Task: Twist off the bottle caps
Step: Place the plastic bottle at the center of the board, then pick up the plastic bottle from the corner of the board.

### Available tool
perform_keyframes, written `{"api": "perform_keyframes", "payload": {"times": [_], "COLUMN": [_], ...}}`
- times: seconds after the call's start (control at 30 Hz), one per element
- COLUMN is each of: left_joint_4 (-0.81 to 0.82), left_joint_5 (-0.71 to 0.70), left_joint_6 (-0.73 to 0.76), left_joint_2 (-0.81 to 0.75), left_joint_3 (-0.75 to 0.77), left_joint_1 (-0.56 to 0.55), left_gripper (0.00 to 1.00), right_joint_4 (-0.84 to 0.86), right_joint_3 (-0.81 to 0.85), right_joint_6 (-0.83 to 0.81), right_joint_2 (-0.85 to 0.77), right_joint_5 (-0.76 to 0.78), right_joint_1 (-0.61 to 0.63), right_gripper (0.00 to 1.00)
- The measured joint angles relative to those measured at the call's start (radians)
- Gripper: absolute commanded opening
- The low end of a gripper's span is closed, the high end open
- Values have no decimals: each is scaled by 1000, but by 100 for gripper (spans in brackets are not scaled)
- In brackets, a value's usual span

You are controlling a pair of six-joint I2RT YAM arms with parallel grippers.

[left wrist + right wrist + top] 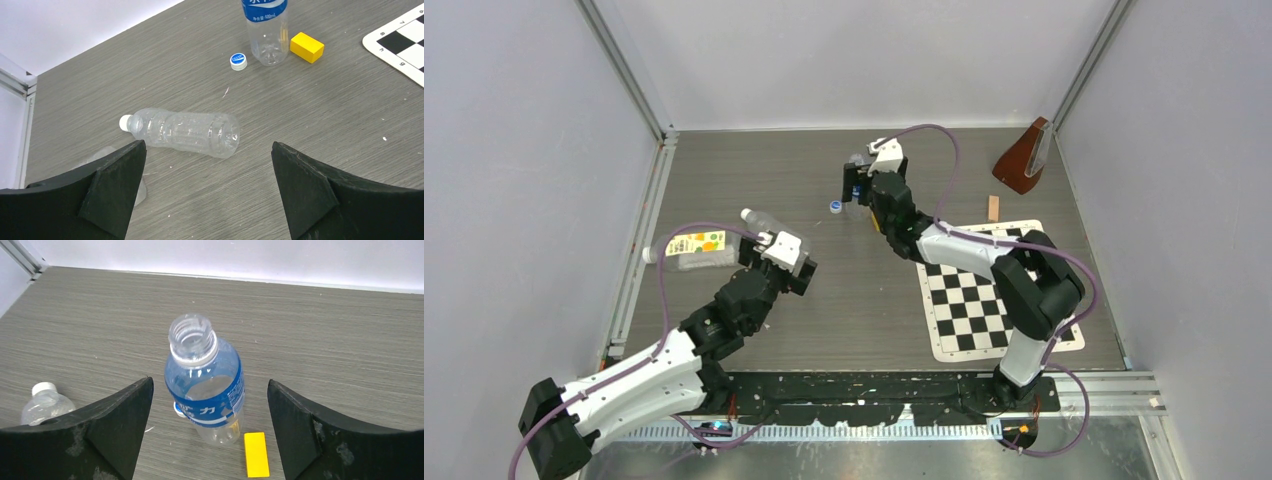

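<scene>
A small blue-labelled bottle (210,390) stands upright with its mouth (192,337) uncapped. My right gripper (210,381) is open around it, both fingers apart from its sides. A loose bluish-white cap (238,60) lies on the table beside that bottle (265,25). The slim unlabelled bottle (185,131) lies on its side with its white cap (125,122) on. My left gripper (208,144) hovers open just short of it, holding nothing. The wider bottle with the white-yellow-orange label (694,250) lies at the left, its cap hard to make out.
A yellow block (256,454) sits right beside the blue-labelled bottle. A checkerboard mat (994,290) covers the right side of the table. A brown wedge-shaped object (1024,155) and a small wooden piece (993,207) are at the back right.
</scene>
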Motion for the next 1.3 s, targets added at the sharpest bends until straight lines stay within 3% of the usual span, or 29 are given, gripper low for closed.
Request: {"api": "perform_keyframes", "payload": {"times": [0.27, 0.5, 0.73, 1.03, 1.3], "left_joint_4": [-26, -148, -375, -523, -773], "left_joint_5": [-61, -108, -68, 13, 31], "left_joint_6": [-39, -172, -404, -715, -980], "left_joint_2": [-8, 68, 163, 170, 407], "left_joint_3": [2, 74, 237, 291, 553], "left_joint_1": [0, 37, 285, 691, 832], "left_gripper": [100, 100, 100, 98, 100], "right_joint_4": [-3, -75, -230, -417, -545], "right_joint_3": [-65, -187, -265, -342, -344], "right_joint_6": [34, 132, 273, 464, 465], "right_joint_2": [-146, -318, -500, -629, -688], "right_joint_5": [-6, 0, -29, -164, -201], "right_joint_1": [0, 0, 0, 0, 0], "right_gripper": [90, 90, 87, 86, 86]}}
